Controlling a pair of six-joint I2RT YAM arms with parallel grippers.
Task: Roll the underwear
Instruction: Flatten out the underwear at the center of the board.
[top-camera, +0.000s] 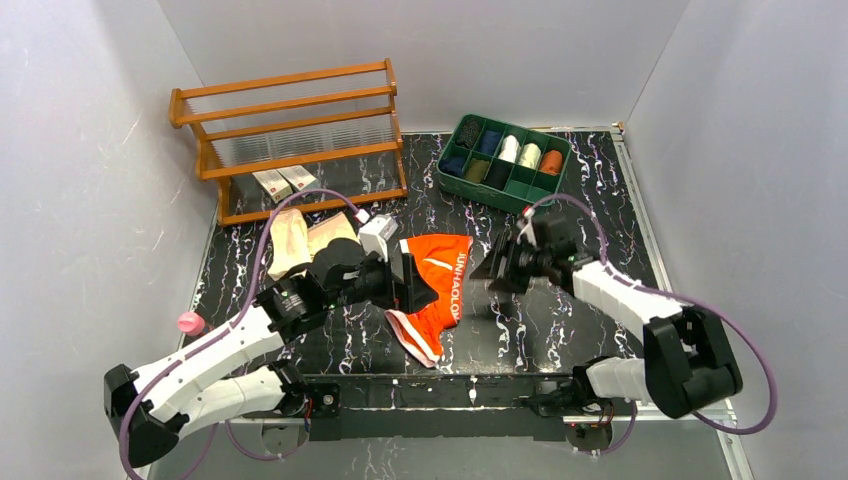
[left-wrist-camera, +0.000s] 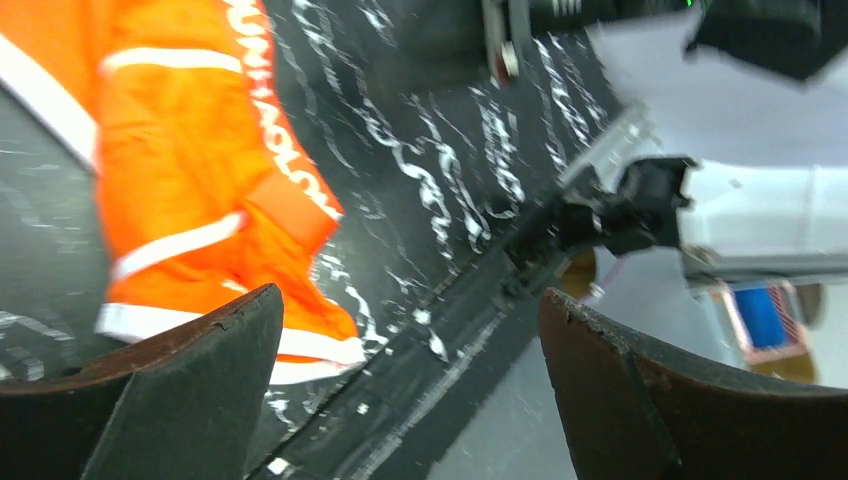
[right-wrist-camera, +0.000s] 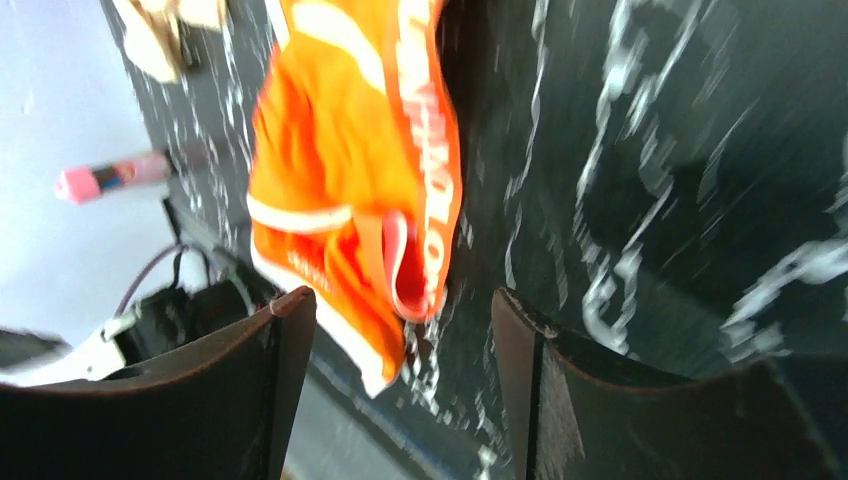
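Observation:
The bright orange underwear (top-camera: 437, 285) with white trim lies crumpled flat on the black marbled table, mid-front. It also shows in the left wrist view (left-wrist-camera: 190, 180) and the right wrist view (right-wrist-camera: 350, 170). The pale tan underwear (top-camera: 300, 240) lies to its left, partly hidden by the left arm. My left gripper (top-camera: 420, 283) is open and empty at the orange garment's left edge. My right gripper (top-camera: 492, 268) is open and empty, just right of the garment and apart from it.
A green divided box (top-camera: 503, 160) with several cloth rolls stands at the back right. A wooden rack (top-camera: 290, 135) stands at the back left. A pink-capped item (top-camera: 188, 322) lies at the left table edge. The table's front edge (top-camera: 450, 380) is near.

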